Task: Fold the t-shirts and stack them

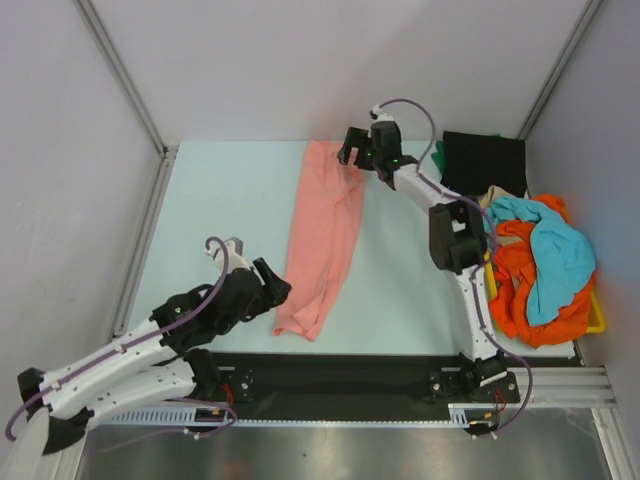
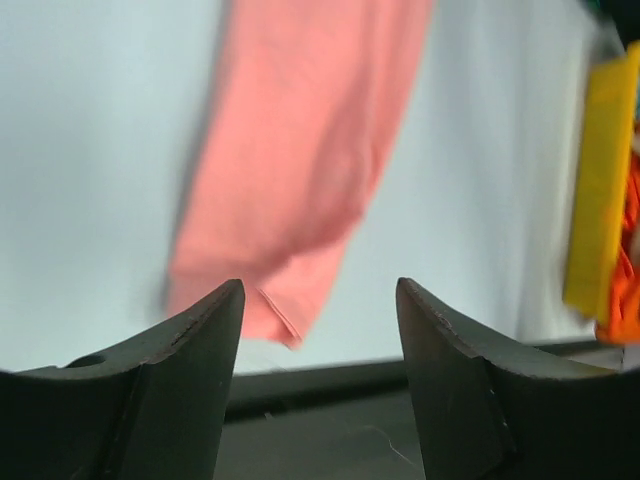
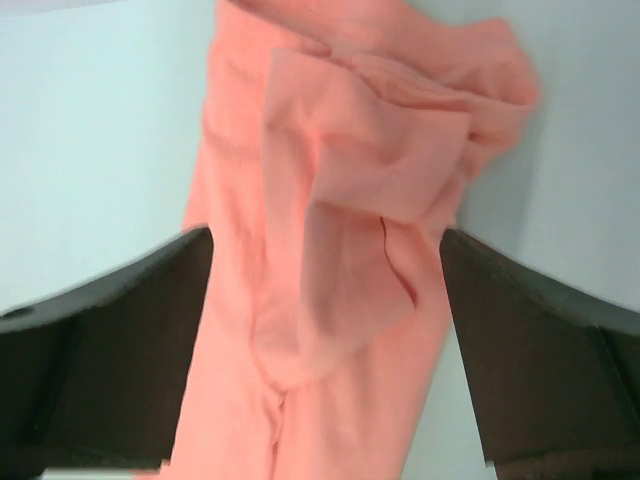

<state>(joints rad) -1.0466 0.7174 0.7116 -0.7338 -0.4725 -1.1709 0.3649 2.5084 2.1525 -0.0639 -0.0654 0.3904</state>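
The salmon-pink cloth t-shirt (image 1: 322, 245) lies as a narrow strip on the bench (image 1: 220, 200), near hem just ahead of the released left end effector (image 1: 280, 287), bunched far end beneath the released right end effector (image 1: 352, 155), apparently staged for a crosswise fold.

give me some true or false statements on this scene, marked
1. The pink shirt lies in a long strip on the table. True.
2. The left gripper grips it. False: the left gripper is open, empty.
3. The black shirt lies far right. True.
4. The turquoise shirt is under the orange shirt. False: turquoise shirt on top.
5. The right gripper is shut. False: the right gripper is open above the pink shirt.
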